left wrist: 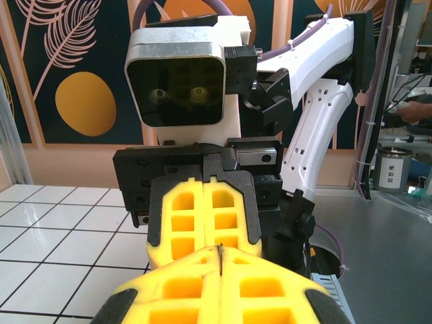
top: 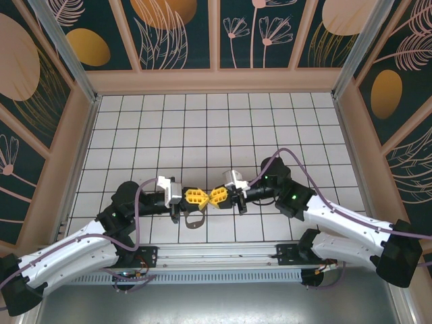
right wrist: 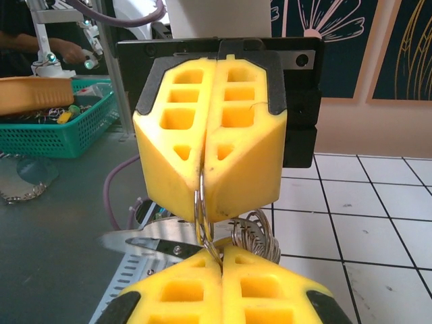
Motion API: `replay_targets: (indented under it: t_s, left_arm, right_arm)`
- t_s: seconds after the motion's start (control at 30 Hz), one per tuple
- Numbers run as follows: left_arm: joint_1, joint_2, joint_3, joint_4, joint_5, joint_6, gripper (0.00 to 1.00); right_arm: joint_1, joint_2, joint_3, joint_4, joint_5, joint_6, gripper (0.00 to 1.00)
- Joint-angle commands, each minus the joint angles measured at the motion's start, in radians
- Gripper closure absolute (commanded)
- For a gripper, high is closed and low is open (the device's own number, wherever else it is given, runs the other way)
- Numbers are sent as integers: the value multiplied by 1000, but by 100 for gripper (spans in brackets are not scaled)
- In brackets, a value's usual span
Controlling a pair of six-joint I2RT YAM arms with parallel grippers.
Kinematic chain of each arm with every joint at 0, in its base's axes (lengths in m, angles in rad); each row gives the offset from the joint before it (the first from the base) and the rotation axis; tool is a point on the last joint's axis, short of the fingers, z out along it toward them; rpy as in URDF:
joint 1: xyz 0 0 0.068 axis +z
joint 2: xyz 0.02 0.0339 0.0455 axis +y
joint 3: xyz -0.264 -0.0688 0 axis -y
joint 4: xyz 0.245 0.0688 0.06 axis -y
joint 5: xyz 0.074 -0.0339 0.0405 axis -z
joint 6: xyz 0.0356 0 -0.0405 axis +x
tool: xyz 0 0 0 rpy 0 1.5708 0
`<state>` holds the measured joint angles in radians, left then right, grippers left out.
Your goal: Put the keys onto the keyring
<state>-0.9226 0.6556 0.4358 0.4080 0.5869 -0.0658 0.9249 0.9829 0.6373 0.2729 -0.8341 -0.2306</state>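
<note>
Left pincer [top: 194, 196] and right pincer [top: 218, 196] meet tip to tip — both clamped on the keyring [top: 194, 220] by its metal ring [right wrist: 200, 202]. Its dark strap hangs beneath the left one.

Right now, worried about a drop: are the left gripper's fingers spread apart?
No, the left gripper has its fingers pressed together, pinching a thin metal ring in the seam.

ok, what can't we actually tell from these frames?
- Top view: keys too small to pick out where the left gripper and right gripper meet; the top of the keyring strap is hidden under the left gripper.
- Right wrist view: what the right jaws pinch is buried between them; whether the silvery blade is threaded on the metal ring is unclear.
- Left wrist view: metal sliver at the shut jaws, key or ring unclear.
</note>
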Motion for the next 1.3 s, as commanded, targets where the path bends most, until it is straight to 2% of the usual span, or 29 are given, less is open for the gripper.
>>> replay_targets:
  t_s: [0.0,0.2,0.43,0.63,0.73,0.87,1.27]
  left_arm:
    - [-9,6,24,59,50,-19,100]
    - [-9,9,18,76,46,-23,100]
    - [-10,8,-2,104,37,-34,100]
    - [-9,-18,-9,88,15,-27,100]
    - [-9,-18,-8,73,10,-21,100]
    - [-10,-14,-11,75,11,-20,100]
    - [-10,-17,-18,83,13,-26,100]
  right_arm:
    - [8,16,47,5,19,-15,100]
    - [11,18,48,-6,23,-17,100]
    - [18,18,58,-39,98,-23,100]
    - [20,-66,2,2,141,-2,71]
    - [22,-114,-27,4,170,-3,66]
    - [22,-147,-48,22,184,5,66]
    - [34,-115,-45,99,102,17,68]
